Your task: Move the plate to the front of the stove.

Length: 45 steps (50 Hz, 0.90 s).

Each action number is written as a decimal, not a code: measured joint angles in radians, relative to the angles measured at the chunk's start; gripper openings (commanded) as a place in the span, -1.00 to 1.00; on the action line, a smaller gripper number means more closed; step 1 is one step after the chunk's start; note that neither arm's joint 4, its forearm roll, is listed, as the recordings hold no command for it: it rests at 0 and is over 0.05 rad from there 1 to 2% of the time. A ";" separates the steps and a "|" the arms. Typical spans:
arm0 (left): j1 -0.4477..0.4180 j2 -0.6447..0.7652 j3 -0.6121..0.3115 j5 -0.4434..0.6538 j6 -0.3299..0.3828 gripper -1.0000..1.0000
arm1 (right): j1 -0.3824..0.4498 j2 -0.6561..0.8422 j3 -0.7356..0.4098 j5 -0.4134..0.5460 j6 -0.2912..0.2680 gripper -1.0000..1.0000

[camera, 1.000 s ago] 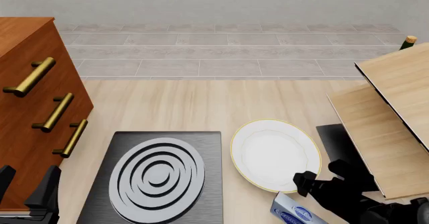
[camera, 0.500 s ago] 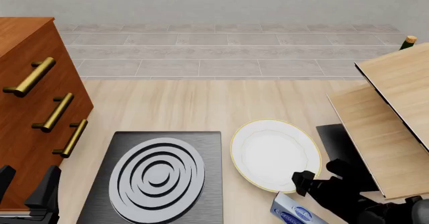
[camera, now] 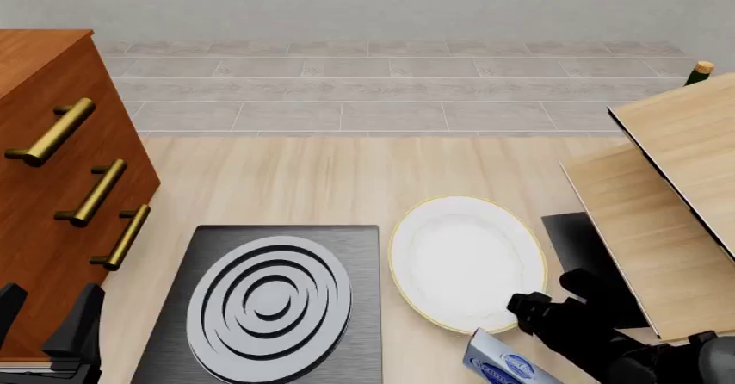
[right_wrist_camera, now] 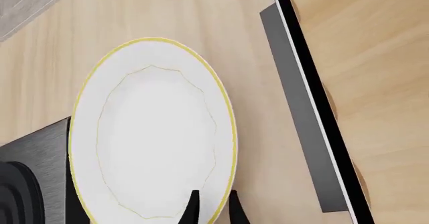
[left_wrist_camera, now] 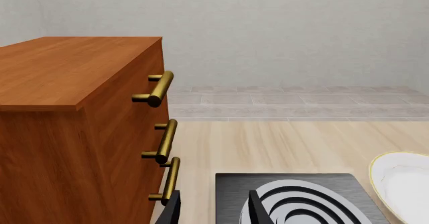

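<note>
The right gripper (right_wrist_camera: 211, 206) is apparently pinching the plate (camera: 466, 262) by its near rim, beside the stove's (camera: 270, 302) right edge; the left gripper (left_wrist_camera: 213, 209), fingers apart, is idling.

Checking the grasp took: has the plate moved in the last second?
Yes. The plate has shifted slightly left, toward the stove, and looks lifted.

Yellow-rimmed white plate (camera: 466, 259) just right of dark ring-burner stove (camera: 267, 302).

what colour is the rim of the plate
Thin pale yellow around a white plate; the right wrist view shows it best.
</note>
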 measured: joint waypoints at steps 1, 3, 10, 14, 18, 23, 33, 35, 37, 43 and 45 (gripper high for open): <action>0.000 0.000 0.000 0.000 0.000 1.00 | 0.000 0.000 -0.001 0.001 0.003 -1.00; 0.000 0.000 0.000 0.000 0.000 1.00 | -0.001 0.001 -0.004 0.004 0.008 -1.00; 0.000 0.000 0.000 0.000 0.000 1.00 | 0.001 0.004 -0.006 0.005 0.021 -1.00; 0.000 0.000 0.000 0.000 0.000 1.00 | 0.001 0.003 -0.004 0.004 0.028 -1.00; 0.000 0.000 0.000 0.000 0.000 1.00 | 0.001 0.001 -0.001 0.001 0.038 -1.00; 0.000 0.000 0.000 0.000 0.000 1.00 | 0.001 -0.009 0.005 -0.002 0.052 -1.00; 0.000 0.000 0.000 0.000 0.000 1.00 | -0.001 -0.080 0.009 0.030 0.073 -1.00; 0.000 0.000 0.000 0.000 0.000 1.00 | 0.000 -0.099 0.008 0.040 0.076 -1.00; 0.000 0.000 0.000 0.000 0.000 1.00 | 0.001 -0.116 0.005 0.049 0.079 -1.00; 0.000 0.000 0.000 0.000 0.000 1.00 | 0.007 -0.161 -0.005 0.074 0.090 -1.00; 0.000 0.000 0.000 0.000 0.000 1.00 | 0.010 -0.174 -0.008 0.080 0.094 -1.00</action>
